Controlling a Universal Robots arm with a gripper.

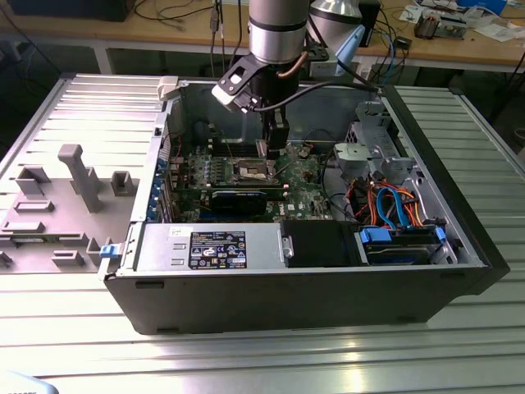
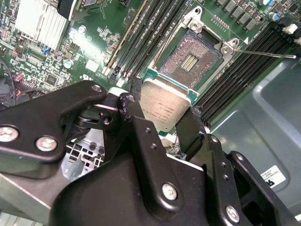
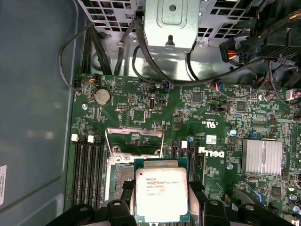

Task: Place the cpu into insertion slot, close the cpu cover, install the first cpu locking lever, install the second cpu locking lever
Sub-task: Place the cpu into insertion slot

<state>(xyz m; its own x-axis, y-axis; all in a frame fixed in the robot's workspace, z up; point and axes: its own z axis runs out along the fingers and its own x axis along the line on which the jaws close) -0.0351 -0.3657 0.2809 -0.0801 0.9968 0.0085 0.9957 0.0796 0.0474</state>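
The black gripper (image 2: 162, 114) pinches the flat silver-grey square cpu (image 2: 166, 101) by 2 edges, holding it flat close over the shiny-rimmed square insertion slot (image 2: 190, 61). The thin silver cpu cover (image 3: 134, 132) is tipped up, leaving room.

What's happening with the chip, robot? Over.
My claw shut on the cpu. It's near the insertion slot, not in. Slot bare, cpu cover open.

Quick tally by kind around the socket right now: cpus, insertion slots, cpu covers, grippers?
cpu: 1
insertion slot: 1
cpu cover: 1
gripper: 1
Total: 4
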